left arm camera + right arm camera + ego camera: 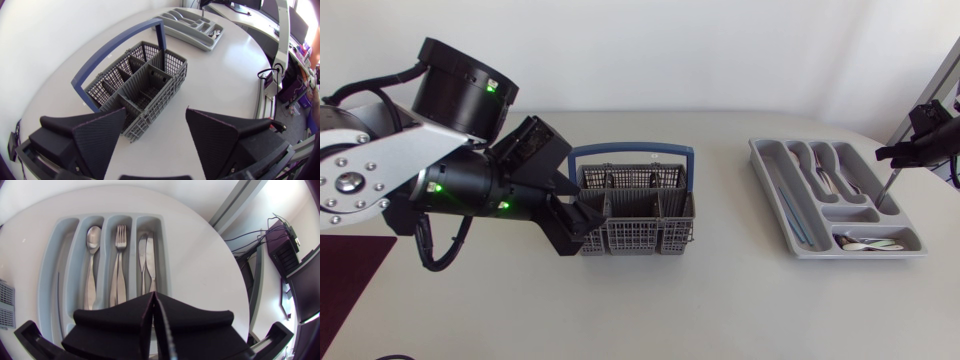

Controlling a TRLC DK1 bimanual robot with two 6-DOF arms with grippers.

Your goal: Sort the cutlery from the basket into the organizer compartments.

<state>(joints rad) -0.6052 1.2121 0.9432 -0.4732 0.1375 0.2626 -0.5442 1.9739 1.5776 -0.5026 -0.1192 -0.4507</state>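
With my right gripper (pixel 154 297) clamped on a knife (pixel 163 332) just above the organizer (pixel 50 255), I should align it along the slot holding the other knives (pixel 148 262), lower, then release.

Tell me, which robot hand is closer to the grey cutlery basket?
Left. The left hand sits open at the end of the basket; the right hand holds a knife over the organizer, far off.

Tool (pixel 154 311) above the organizer (pixel 52 247), clamped on a blade (pixel 163 327).
Its black fingers (pixel 115 320) press together on the thin steel blade. Ahead of it, a spoon (pixel 92 236), a fork (pixel 120 235) and two knives (pixel 150 255) lie lengthwise in neighbouring slots, on the white counter (pixel 200 255).
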